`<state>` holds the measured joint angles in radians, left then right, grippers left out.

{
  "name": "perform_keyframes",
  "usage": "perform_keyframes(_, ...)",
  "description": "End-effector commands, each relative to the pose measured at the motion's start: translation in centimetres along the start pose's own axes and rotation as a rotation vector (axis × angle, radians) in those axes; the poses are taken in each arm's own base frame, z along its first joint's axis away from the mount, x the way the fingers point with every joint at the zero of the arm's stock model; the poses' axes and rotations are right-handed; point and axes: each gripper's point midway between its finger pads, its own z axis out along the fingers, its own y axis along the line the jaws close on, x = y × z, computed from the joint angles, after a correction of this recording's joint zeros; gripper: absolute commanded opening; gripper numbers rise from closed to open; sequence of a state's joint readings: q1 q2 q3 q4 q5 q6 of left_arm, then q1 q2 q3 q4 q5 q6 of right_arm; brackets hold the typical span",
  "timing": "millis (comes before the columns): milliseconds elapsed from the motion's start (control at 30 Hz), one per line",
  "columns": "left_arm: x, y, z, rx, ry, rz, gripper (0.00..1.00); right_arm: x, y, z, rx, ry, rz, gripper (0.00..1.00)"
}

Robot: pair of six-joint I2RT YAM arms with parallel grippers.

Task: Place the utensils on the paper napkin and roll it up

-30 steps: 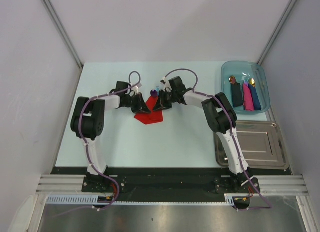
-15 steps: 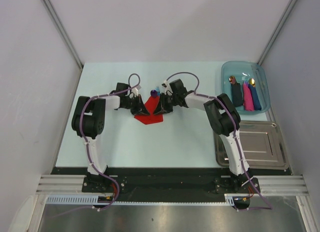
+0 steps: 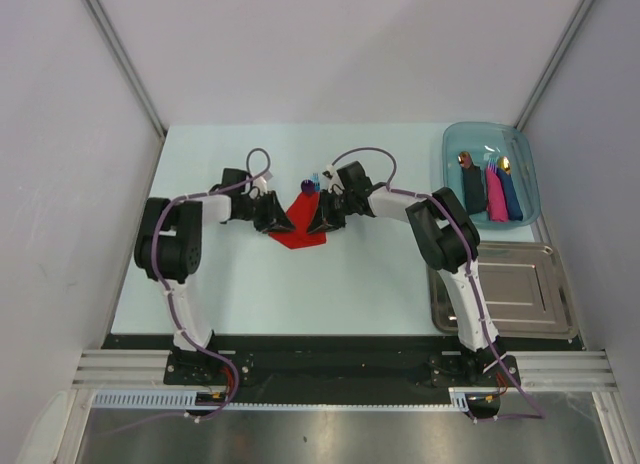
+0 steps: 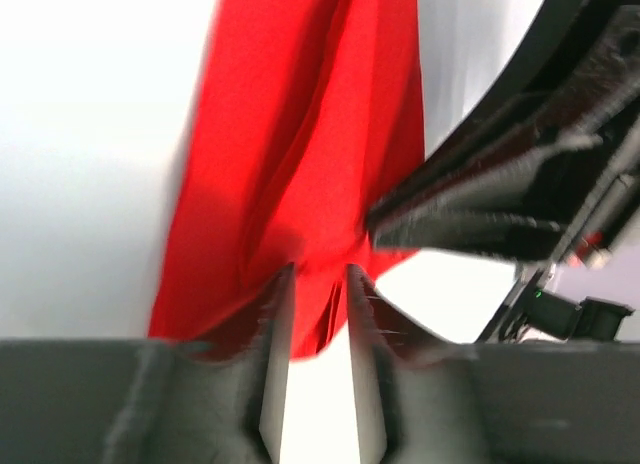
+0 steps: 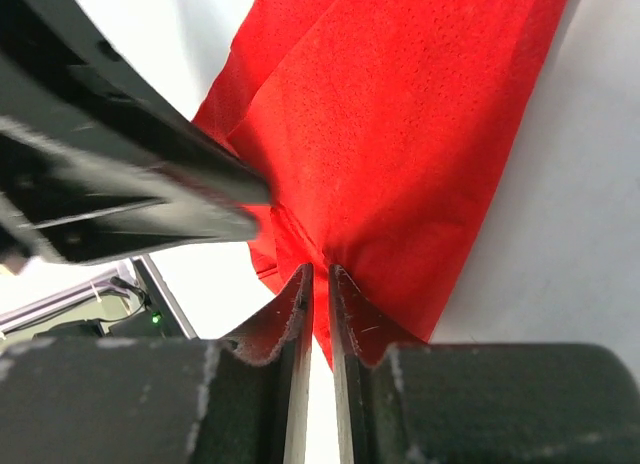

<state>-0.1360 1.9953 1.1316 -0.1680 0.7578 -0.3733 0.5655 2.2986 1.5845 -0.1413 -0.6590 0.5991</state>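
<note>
The red paper napkin [image 3: 297, 230] lies bunched in folds at mid-table between both grippers. At its far end the utensils stick out: a blue one [image 3: 314, 178] and a purple spoon bowl [image 3: 306, 186]. My left gripper [image 3: 281, 220] is at the napkin's left edge. In the left wrist view its jaws [image 4: 320, 276] stand a little apart, with a fold of napkin [image 4: 300, 134] loose between the tips. My right gripper [image 3: 317, 220] is at the right edge, and its jaws [image 5: 318, 274] pinch the napkin [image 5: 400, 134], whose creases run into the tips.
A clear blue bin [image 3: 452, 144] at the back right holds black, pink and blue rolls with spoon heads poking out. A metal tray [image 3: 500, 289] lies in front of it, beside the right arm.
The left jaws have parted from the napkin fold they were closed on, and the left arm has shifted a little to the left. The right gripper keeps its pinch.
</note>
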Motion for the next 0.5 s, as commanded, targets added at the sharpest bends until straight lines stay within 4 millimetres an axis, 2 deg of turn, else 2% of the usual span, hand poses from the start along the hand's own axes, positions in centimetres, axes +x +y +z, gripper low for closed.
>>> perform_keyframes(0, -1.8, -0.4, -4.7, -0.037, -0.116, 0.033, 0.37, 1.8, -3.2, 1.0, 0.089, 0.047, 0.052, 0.16)
perform_keyframes(100, -1.0, 1.3, -6.7, -0.121, -0.121, 0.004, 0.49, 1.8, -3.3, 1.1, 0.088, 0.047, 0.055, 0.16)
perform_keyframes(167, 0.0, 2.4, -7.0, -0.151, -0.108, -0.021, 0.55, 1.8, -3.3, 1.1, 0.09, 0.048, 0.056, 0.16)
perform_keyframes(233, 0.8, 4.4, -7.9, -0.202, -0.106, -0.07, 0.57, 1.7, -3.3, 1.1, 0.087, 0.047, 0.058, 0.16)
perform_keyframes(300, 1.3, 5.1, -7.5, -0.215, -0.097, -0.079, 0.62, 1.8, -3.4, 1.1, 0.089, 0.048, 0.06, 0.16)
perform_keyframes(433, 1.9, 5.4, -5.8, -0.176, -0.066, -0.106, 0.62, 1.6, -3.8, 1.1, 0.091, 0.044, 0.079, 0.16)
perform_keyframes(467, 1.9, 4.8, -5.4, -0.145, -0.06, -0.099, 0.62, 1.6, -3.9, 1.2, 0.091, 0.044, 0.082, 0.16)
